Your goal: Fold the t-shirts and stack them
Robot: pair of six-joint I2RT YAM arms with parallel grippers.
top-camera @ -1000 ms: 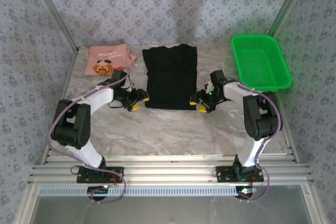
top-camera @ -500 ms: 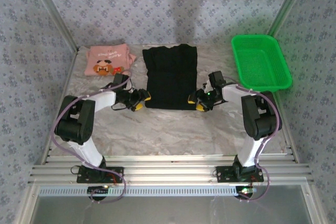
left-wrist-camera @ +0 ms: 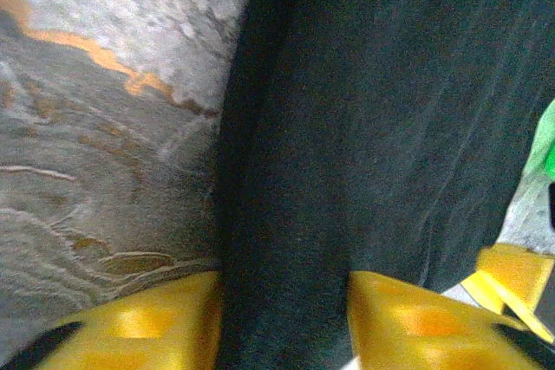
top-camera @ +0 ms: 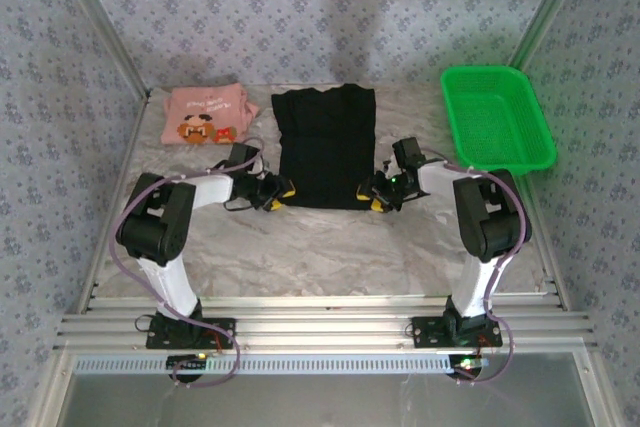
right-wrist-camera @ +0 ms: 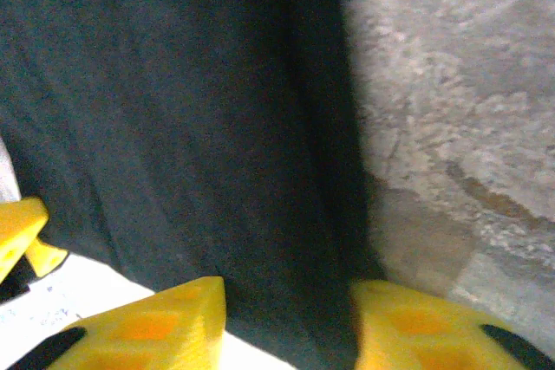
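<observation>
left end effector (top-camera: 277,190): closing on black t-shirt (top-camera: 325,142), near-left corner
right end effector (top-camera: 373,193): closing on its near-right corner

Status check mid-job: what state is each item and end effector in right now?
black t-shirt: flat, folded into a long rectangle, near corners between end effector fingers.
pink t-shirt: folded, print up, lying apart, unstacked.
green basket: upright, empty.
left end effector: fingers astride the black shirt's near left edge; clamping unclear.
right end effector: fingers astride its near right edge; clamping unclear.
</observation>
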